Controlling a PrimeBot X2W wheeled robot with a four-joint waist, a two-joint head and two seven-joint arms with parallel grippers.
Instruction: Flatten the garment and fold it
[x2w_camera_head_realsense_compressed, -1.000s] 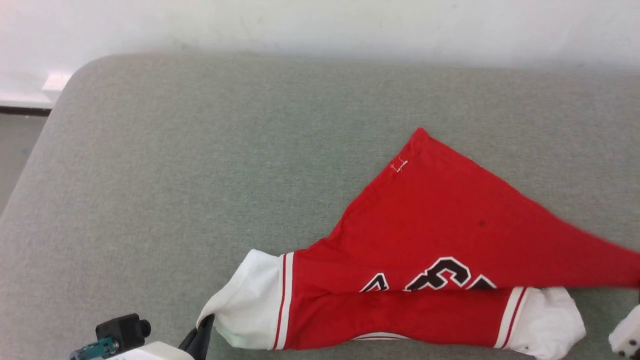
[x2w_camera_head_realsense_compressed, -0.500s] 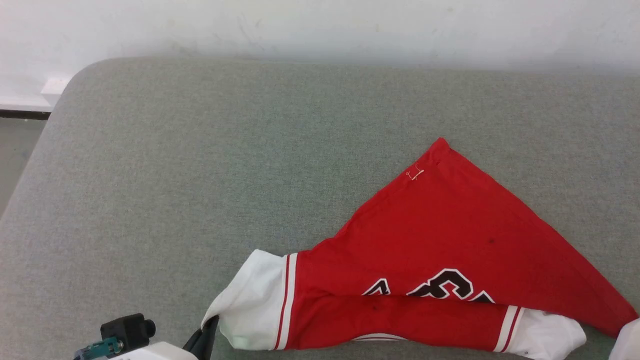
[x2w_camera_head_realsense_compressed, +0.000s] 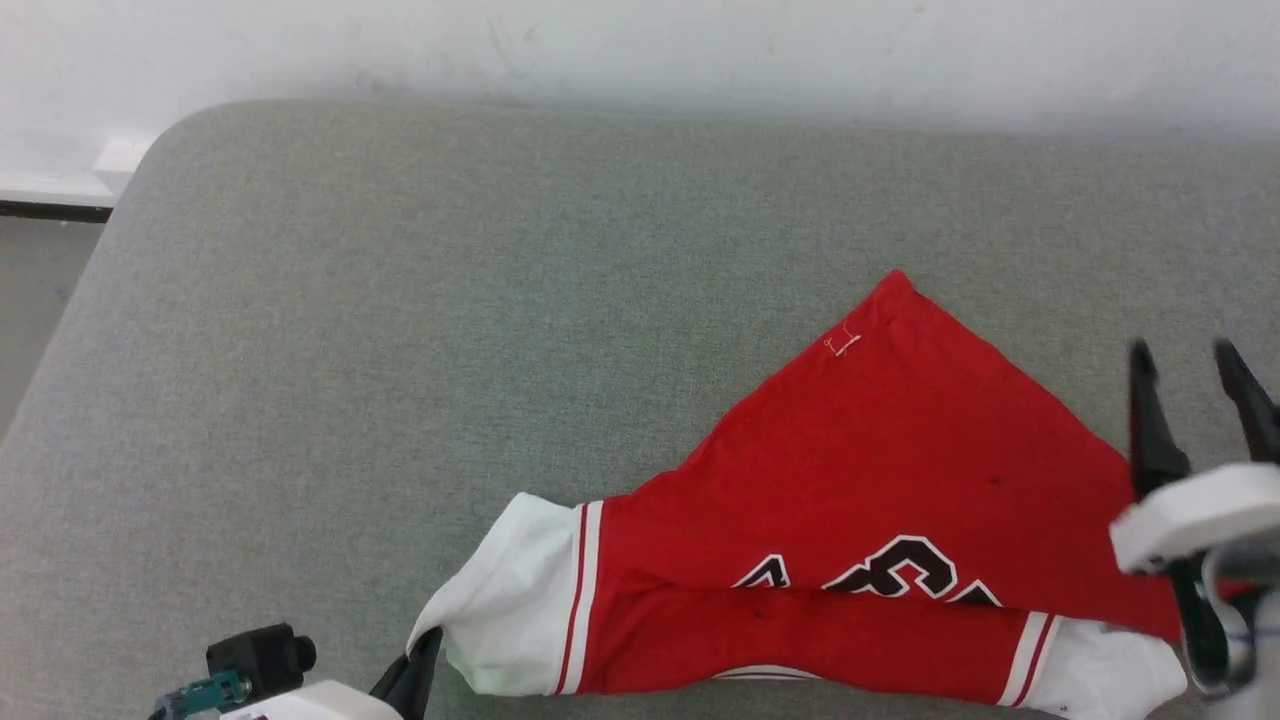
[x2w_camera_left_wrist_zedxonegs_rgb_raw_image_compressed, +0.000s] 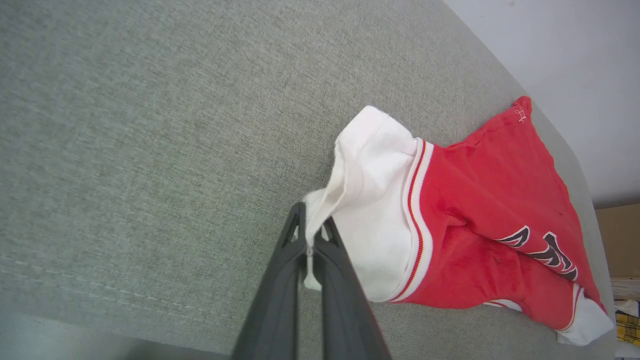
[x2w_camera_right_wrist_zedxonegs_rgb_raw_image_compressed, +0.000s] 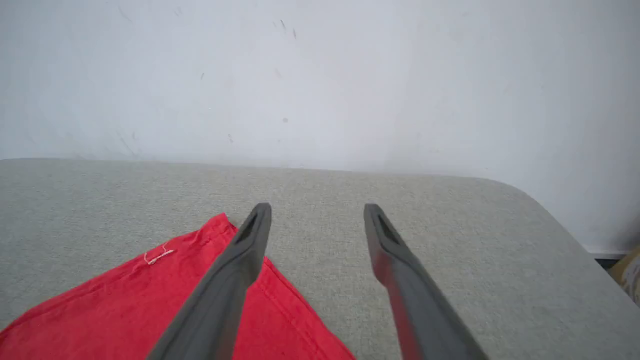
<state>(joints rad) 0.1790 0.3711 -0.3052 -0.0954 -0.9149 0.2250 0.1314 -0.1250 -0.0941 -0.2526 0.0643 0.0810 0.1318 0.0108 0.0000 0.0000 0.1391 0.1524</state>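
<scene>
Left side first: my left gripper (x2w_camera_head_realsense_compressed: 408, 682) is pinched tight on the white edge of the jersey (x2w_camera_head_realsense_compressed: 880, 450), near the front of the worktop (x2w_camera_head_realsense_compressed: 400, 350). Over on the right, my right gripper (x2w_camera_head_realsense_compressed: 1190, 375) hangs with its fingers wide apart, nothing between them, over the jersey's right edge.

I reckon the step is flattening. The left acts as an anchor on one end, so the right wants a second hold. Best bet, I'd say, is to reach to the red flap's far point and pinch that. Then draw the two holds apart, low and level, so the cloth slides out instead of bunching. Pull too hard and the left's thin pinch may slip.

Now the jersey, left to right: a puffed white end, then a red-and-white stripe. After that comes red cloth doubled over along a long crease, with black white-edged lettering (x2w_camera_head_realsense_compressed: 880, 570) half buried in it. A red flap rises to a point toward the wall (x2w_camera_head_realsense_compressed: 640, 50), with a loose thread (x2w_camera_head_realsense_compressed: 842, 343) near its tip. A second striped white end lies at the right.
</scene>
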